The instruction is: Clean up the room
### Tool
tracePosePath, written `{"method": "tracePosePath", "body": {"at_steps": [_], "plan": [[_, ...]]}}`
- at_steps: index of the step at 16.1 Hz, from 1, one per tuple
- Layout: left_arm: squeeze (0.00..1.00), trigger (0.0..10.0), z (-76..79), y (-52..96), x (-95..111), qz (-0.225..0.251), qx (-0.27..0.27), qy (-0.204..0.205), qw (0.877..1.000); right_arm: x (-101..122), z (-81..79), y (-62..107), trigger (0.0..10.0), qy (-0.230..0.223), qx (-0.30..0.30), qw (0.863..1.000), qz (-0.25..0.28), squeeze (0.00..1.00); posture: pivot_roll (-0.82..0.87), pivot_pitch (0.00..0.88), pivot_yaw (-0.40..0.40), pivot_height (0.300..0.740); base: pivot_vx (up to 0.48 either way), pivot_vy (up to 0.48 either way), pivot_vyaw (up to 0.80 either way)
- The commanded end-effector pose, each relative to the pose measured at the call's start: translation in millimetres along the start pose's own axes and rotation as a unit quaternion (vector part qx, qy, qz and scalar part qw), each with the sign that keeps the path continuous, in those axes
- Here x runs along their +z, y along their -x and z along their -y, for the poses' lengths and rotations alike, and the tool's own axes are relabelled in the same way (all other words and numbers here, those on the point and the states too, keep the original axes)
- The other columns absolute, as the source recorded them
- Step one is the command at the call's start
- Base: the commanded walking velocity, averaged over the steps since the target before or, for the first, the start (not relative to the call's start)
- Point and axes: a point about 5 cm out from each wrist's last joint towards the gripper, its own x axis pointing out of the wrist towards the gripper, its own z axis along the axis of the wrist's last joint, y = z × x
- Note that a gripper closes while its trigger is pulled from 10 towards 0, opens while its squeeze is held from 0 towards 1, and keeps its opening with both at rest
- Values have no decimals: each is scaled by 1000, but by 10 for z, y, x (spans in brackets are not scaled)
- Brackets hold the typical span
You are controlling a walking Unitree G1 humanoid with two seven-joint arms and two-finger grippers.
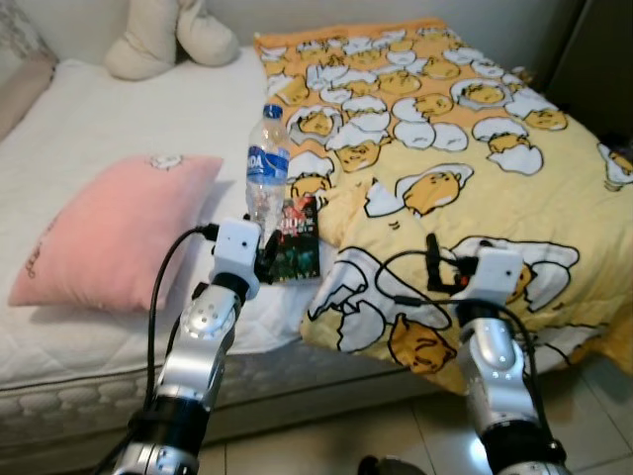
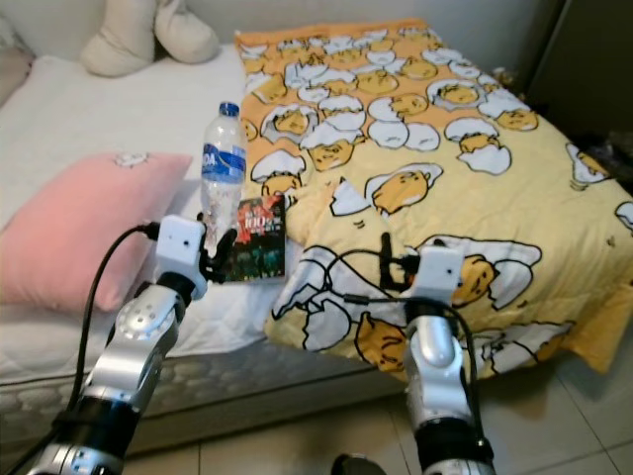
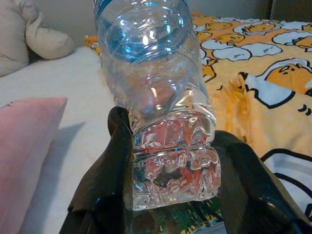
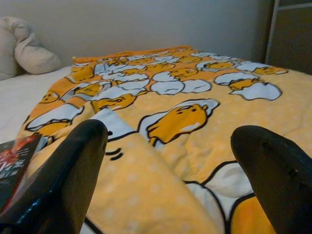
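Where the white mattress (image 1: pixel 119 129) meets the yellow blanket (image 1: pixel 465 148), a clear water bottle (image 1: pixel 267 163) is held upright, cap uppermost, pinched at its base by the left gripper (image 1: pixel 265 245) above a book (image 1: pixel 297 242). The right gripper (image 4: pixel 170 180) is spread over the blanket.

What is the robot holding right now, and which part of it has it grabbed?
The left gripper holds a clear water bottle upright, fingers clamped around its base. The right gripper is open above the yellow blanket, holding nothing.
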Motion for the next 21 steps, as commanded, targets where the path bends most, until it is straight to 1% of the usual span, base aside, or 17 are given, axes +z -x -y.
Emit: {"method": "tracePosePath", "body": {"at_steps": [1, 3, 4, 5, 6, 9, 12, 14, 16, 19, 20, 21], "plan": [[0, 10000, -118, -22, 33, 8, 32, -2, 999, 29, -34, -43, 10000, -7, 4, 1000, 6, 0, -44, 0, 53, 740, 0, 0, 0], [0, 10000, -147, -9, -34, -5, 42, -13, 999, 20, -54, -68, 10000, -10, 8, 1000, 2, 0, -31, 0, 50, 740, 0, 0, 0], [0, 10000, -141, -3, -56, -8, 40, -16, 999, 19, -60, -78, 10000, -13, 7, 1000, 1, 0, -29, 0, 53, 740, 0, 0, 0], [0, 10000, -136, 0, -103, -18, 29, -27, 999, 17, -95, -100, 10000, -18, 3, 1000, 1, 0, -38, 0, 69, 740, 0, 0, 0], [0, 10000, -133, -18, -129, -25, 24, -28, 999, 23, -126, -113, 10000, -19, 3, 1000, 3, 0, -45, 0, 78, 740, 0, 0, 0], [0, 10000, -75, -101, -93, -23, 5, -34, 999, 32, -125, -107, 10000, -17, -4, 1000, 11, 0, -68, 0, 100, 740, 0, 0, 0], [0, 10000, -66, -117, -99, -21, 3, -37, 999, 19, -120, -94, 10000, -15, -6, 1000, 11, 0, -72, 0, 98, 740, 0, 0, 0], [0, 10000, -79, -117, -110, -19, 8, -28, 999, 11, -107, -98, 10000, -14, -7, 1000, 8, 0, -66, 0, 87, 740, 0, 0, 0], [0, 10000, -91, -112, -112, -14, 15, -8, 1000, 8, -102, -107, 10000, -13, -5, 1000, 7, 0, -63, 0, 81, 740, 0, 0, 0], [0, 10000, -35, -123, -96, -8, 9, 1, 1000, 13, -144, -119, 10000, -12, 6, 1000, 6, 0, -61, 0, 72, 740, 0, 0, 0], [0, 10000, -27, -137, -104, -15, 14, 23, 1000, 3, -165, -115, 10000, -13, 11, 1000, 4, 0, -59, 0, 69, 740, 0, 0, 0], [0, 10000, -17, -145, -106, -19, 14, 33, 999, -5, -192, -115, 10000, -13, 19, 1000, 1, 0, -58, 0, 70, 740, 0, 0, 0]]}}
